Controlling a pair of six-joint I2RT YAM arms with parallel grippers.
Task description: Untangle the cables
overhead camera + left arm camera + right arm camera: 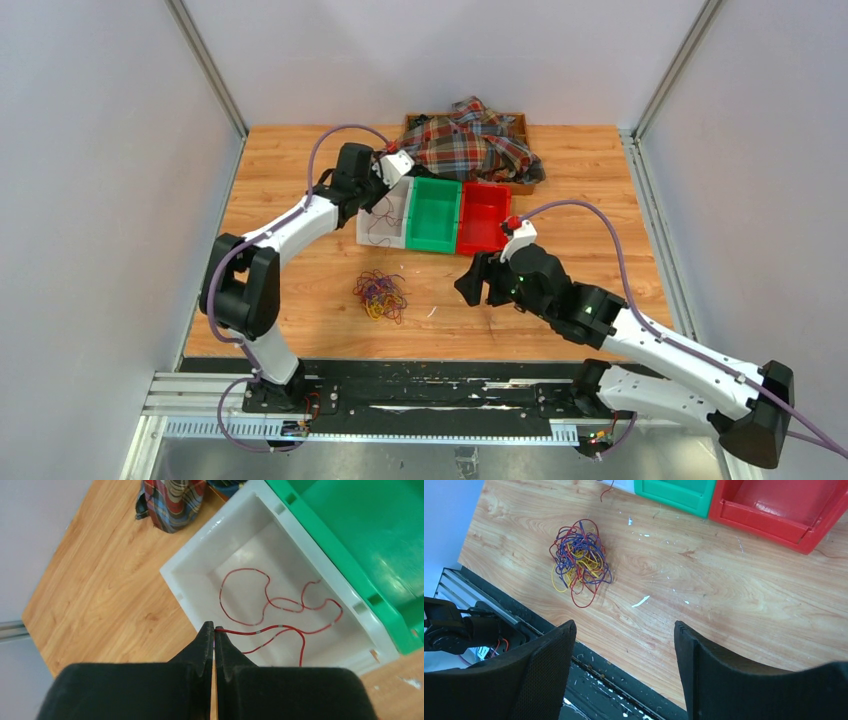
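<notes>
Left end effector (214, 630) clenched on red cable (246, 569), which I see looping away lengthwise along white bin (210, 527) | right end effector (624, 627) released; cable tangle (579, 560) ahead-left on bench (724, 590)

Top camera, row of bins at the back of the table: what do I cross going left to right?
Left to right: white plastic bin → green plastic bin → red plastic bin.
</notes>
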